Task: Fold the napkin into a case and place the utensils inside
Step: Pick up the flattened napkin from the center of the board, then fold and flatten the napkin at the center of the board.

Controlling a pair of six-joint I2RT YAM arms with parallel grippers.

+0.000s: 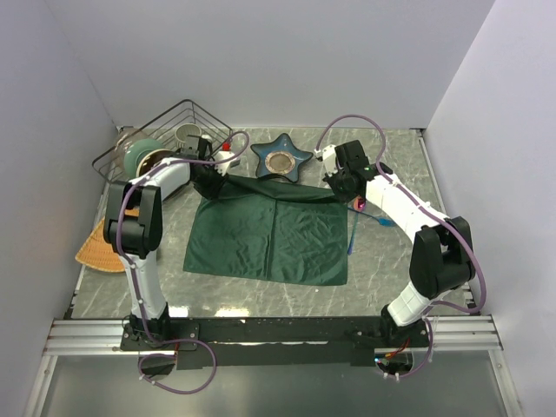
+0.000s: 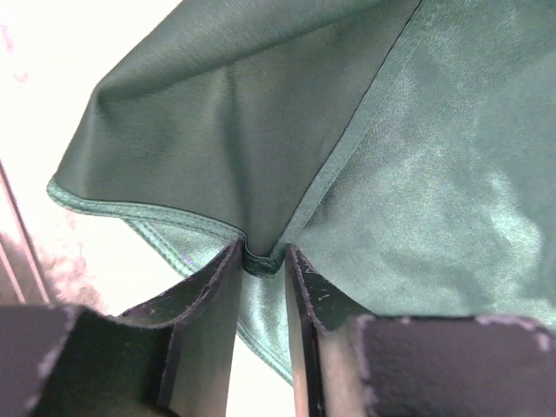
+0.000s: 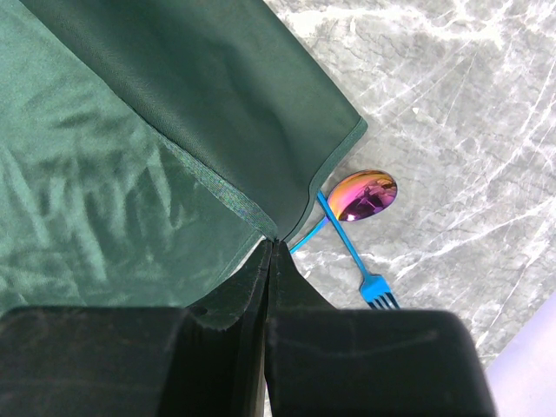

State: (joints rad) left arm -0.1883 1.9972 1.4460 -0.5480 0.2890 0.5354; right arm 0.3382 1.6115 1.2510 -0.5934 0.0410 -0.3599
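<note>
Left gripper (image 2: 262,261) is closing on one far corner and right gripper (image 3: 269,248) is clamping the other far corner of the dark green, creased napkin (image 1: 261,239). Its near half is lying mid-table (image 1: 369,269), with a blue fork (image 3: 352,252) and a pink-magenta spoon (image 3: 365,195) resting just beside its right edge.

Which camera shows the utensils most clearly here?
Right wrist view: the spoon and blue fork appear close and sharp. The top view shows only a thin blue line and a pink speck; the left wrist view shows neither.
</note>
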